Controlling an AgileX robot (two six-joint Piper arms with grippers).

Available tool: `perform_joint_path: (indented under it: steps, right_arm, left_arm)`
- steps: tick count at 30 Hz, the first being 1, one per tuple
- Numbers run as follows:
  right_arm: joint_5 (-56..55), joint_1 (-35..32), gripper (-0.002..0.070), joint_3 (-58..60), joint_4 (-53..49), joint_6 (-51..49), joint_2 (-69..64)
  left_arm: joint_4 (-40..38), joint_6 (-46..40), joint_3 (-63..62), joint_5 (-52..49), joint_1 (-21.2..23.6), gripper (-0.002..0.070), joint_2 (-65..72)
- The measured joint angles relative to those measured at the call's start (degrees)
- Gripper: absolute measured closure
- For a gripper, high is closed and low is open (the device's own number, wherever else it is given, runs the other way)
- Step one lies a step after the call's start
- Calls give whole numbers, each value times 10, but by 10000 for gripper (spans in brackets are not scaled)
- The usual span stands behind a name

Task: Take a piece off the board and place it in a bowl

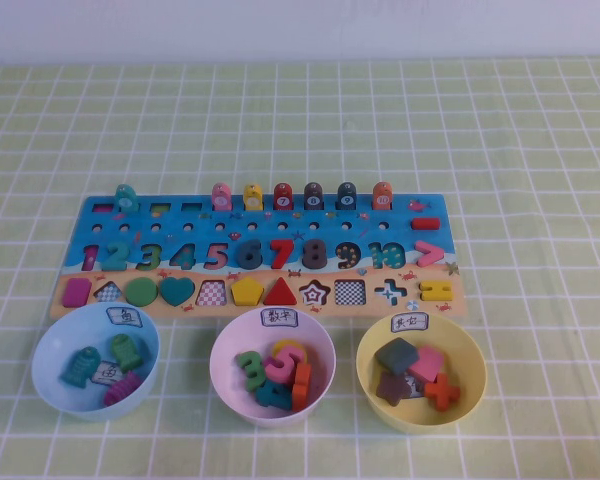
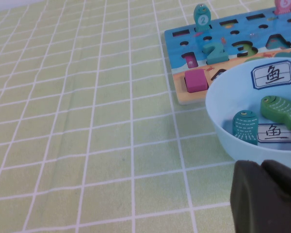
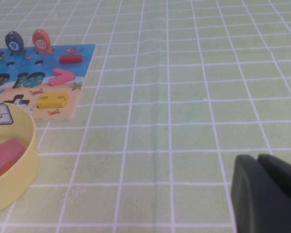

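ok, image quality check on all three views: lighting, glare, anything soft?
High view: even, diffuse light, only faint shadows inside the yellow bowl; board and pink-red chevron crisp, no glare. Left wrist view: left gripper is a dark, soft-edged mass in the corner; cloth sharp. Right wrist view: right gripper likewise dark and soft; far board slightly soft.

cut off: yellow bowl (image 3: 9, 165), blue bowl (image 2: 223, 126) at wrist-view edges | readable: blue bowl label
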State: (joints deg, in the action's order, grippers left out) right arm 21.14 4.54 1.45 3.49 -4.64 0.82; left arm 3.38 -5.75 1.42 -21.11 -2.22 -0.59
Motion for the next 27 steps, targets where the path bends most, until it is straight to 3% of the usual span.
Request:
perform_joint_path:
  steps: [5,12,19,27]
  right_arm:
    - [-31,0,694,0,54,-9,0]
    - [-82,0,694,0,498,-40,0]
    - [-83,0,694,0,547,102,0]
    - [-65,0,694,0,577,144,0]
  left_arm:
    - [0,0,0,0,0,679,0]
    - [0,0,0,0,0,679,0]
    - [0,0,0,0,0,679,0]
    - [1,0,0,0,0,679,0]
